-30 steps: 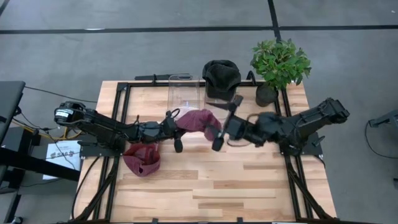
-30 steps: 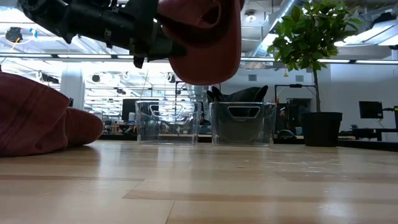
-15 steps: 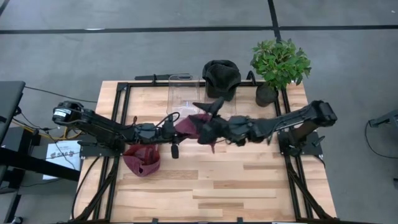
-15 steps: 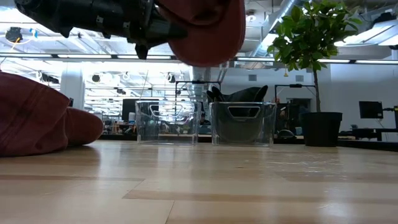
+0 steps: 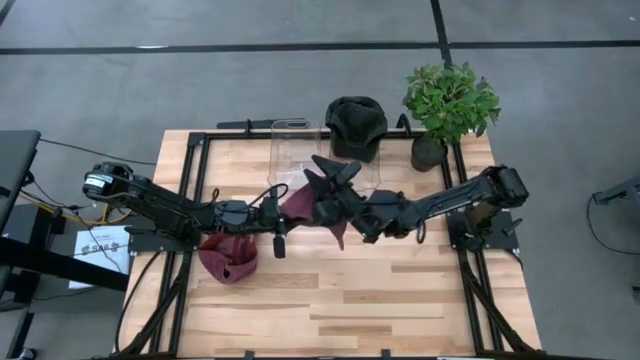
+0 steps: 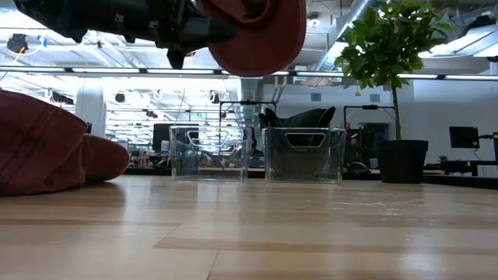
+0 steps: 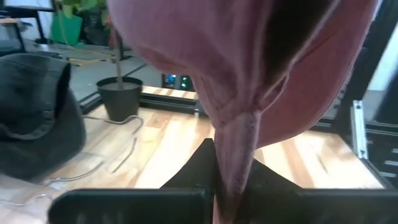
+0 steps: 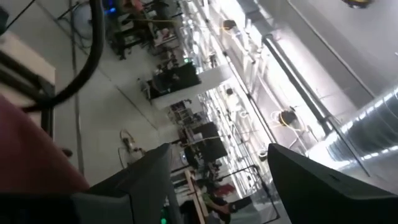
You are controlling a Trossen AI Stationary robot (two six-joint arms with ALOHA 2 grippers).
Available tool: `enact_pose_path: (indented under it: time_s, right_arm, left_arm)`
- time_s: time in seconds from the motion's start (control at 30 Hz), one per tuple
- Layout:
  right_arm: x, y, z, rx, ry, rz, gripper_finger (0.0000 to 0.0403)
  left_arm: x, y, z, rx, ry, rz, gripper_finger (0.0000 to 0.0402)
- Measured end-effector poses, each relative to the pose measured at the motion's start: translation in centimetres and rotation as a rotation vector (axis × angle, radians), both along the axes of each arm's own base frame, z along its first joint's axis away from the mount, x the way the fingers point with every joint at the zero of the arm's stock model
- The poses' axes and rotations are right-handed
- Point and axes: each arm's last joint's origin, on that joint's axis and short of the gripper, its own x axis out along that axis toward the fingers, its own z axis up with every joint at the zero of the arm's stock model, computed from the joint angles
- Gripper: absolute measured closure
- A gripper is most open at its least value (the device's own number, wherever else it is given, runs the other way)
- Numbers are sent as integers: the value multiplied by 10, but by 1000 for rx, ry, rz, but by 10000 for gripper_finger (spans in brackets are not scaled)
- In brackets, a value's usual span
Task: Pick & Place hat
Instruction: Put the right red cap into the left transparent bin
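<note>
Maroon fabric cap (image 5: 305,200) hangs above mid-surface, pinched by the left end effector (image 5: 272,199), whose arm stretches low and nearly flat. The right end effector (image 5: 335,190), fingers spread wide, hovers empty above the cap, wrist tilted upward. A mistimed release could drop it short of the clear plastic bin (image 5: 296,150).

A pale wooden surface (image 5: 350,300) carries a crumpled maroon hat (image 5: 228,258) near its left edge. Along the far edge stand two clear plastic bins side by side: the left bin (image 5: 296,150) and the right bin (image 6: 303,154), which holds a black hat (image 5: 355,122). A potted plant (image 5: 448,105) stands at the far right corner.
</note>
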Motion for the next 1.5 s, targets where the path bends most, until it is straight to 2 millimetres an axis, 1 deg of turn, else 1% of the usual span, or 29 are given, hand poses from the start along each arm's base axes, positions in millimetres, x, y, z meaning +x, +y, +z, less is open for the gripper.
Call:
enact_pose_path:
  time_s: [0.1,0.2,0.27,0.4,0.5,0.63,0.73,0.87,0.97,1.07,1.13,1.2,1.37,1.43,1.5]
  right_arm:
    - [-12,2,8,-3,76,-12,145]
    - [-22,4,10,-7,162,-25,145]
    - [-28,5,15,-9,183,-27,145]
    - [-43,10,31,4,131,14,145]
    - [-54,15,45,31,46,48,145]
    - [-59,22,55,56,-61,140,145]
    - [-56,24,58,74,-157,208,145]
    - [-40,19,50,51,-223,223,145]
    - [-25,11,39,35,-247,204,145]
    - [-10,6,22,16,-198,192,145]
    - [-3,6,13,9,-168,194,145]
    - [-1,11,12,8,-166,206,145]
    - [-6,30,23,20,-204,258,145]
    - [-6,35,21,24,-177,251,145]
    - [-4,33,16,24,-121,230,145]
  left_arm:
    - [-1,1,0,6,9,22,387]
    - [-2,1,3,6,5,25,387]
    - [-4,2,5,6,3,30,387]
    - [-4,3,4,9,6,66,387]
    - [-4,4,4,11,12,78,387]
    - [-4,4,4,11,13,77,387]
    - [-4,4,4,11,13,79,387]
    - [-4,4,4,11,14,80,387]
    - [-4,4,4,11,14,80,387]
    - [-4,4,3,12,17,80,387]
    - [-4,4,2,13,24,81,387]
    - [-4,4,2,14,27,83,387]
    - [-4,5,2,18,33,114,387]
    - [-4,5,2,13,31,114,387]
    - [-4,5,2,8,24,113,387]
